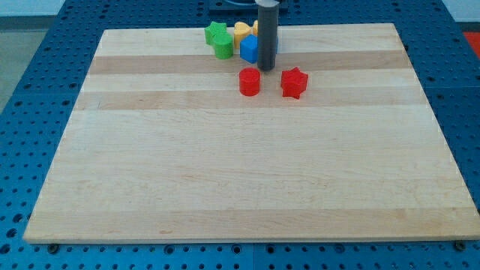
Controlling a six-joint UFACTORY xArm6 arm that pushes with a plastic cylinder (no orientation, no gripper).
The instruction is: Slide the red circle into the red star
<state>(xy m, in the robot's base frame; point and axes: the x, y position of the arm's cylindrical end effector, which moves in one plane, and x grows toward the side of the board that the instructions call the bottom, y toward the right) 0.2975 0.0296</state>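
Observation:
The red circle (pixel 250 82) lies on the wooden board near the view's top centre. The red star (pixel 294 82) lies to its right, with a small gap between them. My rod comes down from the view's top and my tip (pixel 265 68) rests just above and between the two red blocks, closer to the red circle's upper right. It touches neither that I can tell.
A cluster of blocks sits at the view's top behind the rod: two green blocks (pixel 220 40), two yellow blocks (pixel 240 31) and a blue block (pixel 250 49), partly hidden by the rod. The board (pixel 247 165) lies on a blue perforated table.

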